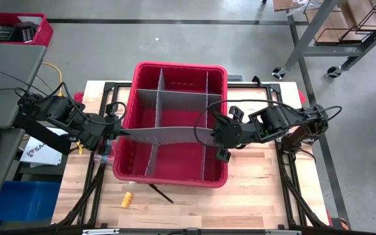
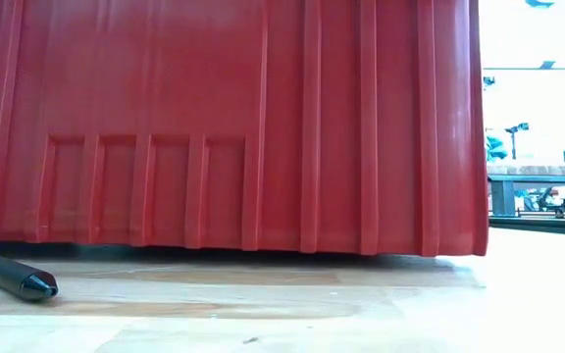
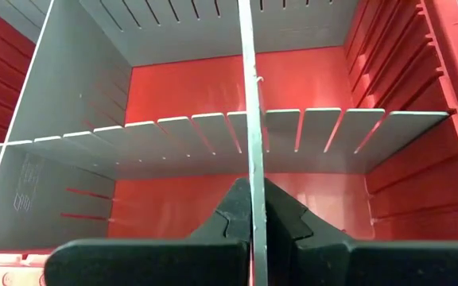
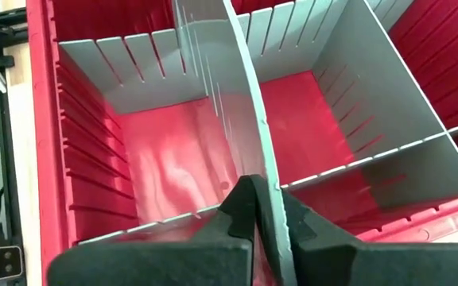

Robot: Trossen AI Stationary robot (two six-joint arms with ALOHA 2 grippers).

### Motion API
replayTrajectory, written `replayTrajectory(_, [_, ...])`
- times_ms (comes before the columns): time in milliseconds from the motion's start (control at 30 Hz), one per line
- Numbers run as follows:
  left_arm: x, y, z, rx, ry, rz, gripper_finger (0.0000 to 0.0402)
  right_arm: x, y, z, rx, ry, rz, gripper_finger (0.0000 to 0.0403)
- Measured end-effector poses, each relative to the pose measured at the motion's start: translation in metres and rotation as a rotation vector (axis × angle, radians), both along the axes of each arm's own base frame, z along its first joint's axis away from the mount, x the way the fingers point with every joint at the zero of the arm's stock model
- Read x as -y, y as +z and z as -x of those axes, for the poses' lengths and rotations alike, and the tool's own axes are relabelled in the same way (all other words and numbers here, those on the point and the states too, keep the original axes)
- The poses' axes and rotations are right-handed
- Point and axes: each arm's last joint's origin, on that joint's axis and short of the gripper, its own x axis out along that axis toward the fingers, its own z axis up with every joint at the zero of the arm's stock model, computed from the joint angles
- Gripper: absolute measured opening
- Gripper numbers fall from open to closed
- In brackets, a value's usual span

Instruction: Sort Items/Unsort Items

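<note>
A pale wooden table (image 1: 253, 189) on a grey concrete floor carries a large red bin (image 1: 175, 166) with grey dividers. Across its middle runs a long grey divider strip (image 1: 165, 134), bowed slightly. The left gripper (image 1: 118, 132) is clamped on its left end and the right gripper (image 1: 212, 135) on its right end. Near the table's front edge lie a yellow block (image 1: 128, 199) and a dark stick (image 1: 162, 193). The bin fills the low view, where only the stick's tip shows.
</note>
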Motion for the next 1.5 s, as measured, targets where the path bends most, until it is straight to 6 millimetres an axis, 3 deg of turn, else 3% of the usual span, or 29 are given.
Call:
replayTrajectory(333, [0.0, 0.0, 0.0, -0.002, -0.004, -0.004, 0.0001, 0.0, 0.0, -0.001, 0.022, -0.031, -0.036, 0.0])
replayTrajectory(500, [-0.001, -0.001, 0.002, -0.014, -0.007, -0.01, 0.0001, -0.01, 0.009, -0.004, 0.117, -0.006, -0.099, 0.0])
replayTrajectory(667, [0.0, 0.0, 0.0, -0.005, -0.015, -0.016, 0.0001, -0.004, 0.014, 0.001, 0.11, -0.037, 0.017, 0.0])
replayTrajectory(800, [-0.001, 0.0, 0.0, -0.001, -0.008, -0.026, 0.0001, 0.0, 0.015, -0.001, 0.115, -0.05, 0.007, 0.0])
replayTrajectory(1100, [-0.001, 0.0, 0.001, -0.011, -0.018, -0.033, 0.0001, -0.003, -0.005, -0.008, 0.074, -0.058, 0.001, 0.0])
replayTrajectory(1500, [-0.001, 0.002, 0.002, -0.003, -0.03, -0.055, 0.0001, -0.001, -0.006, -0.01, 0.085, -0.08, -0.014, 0.0])
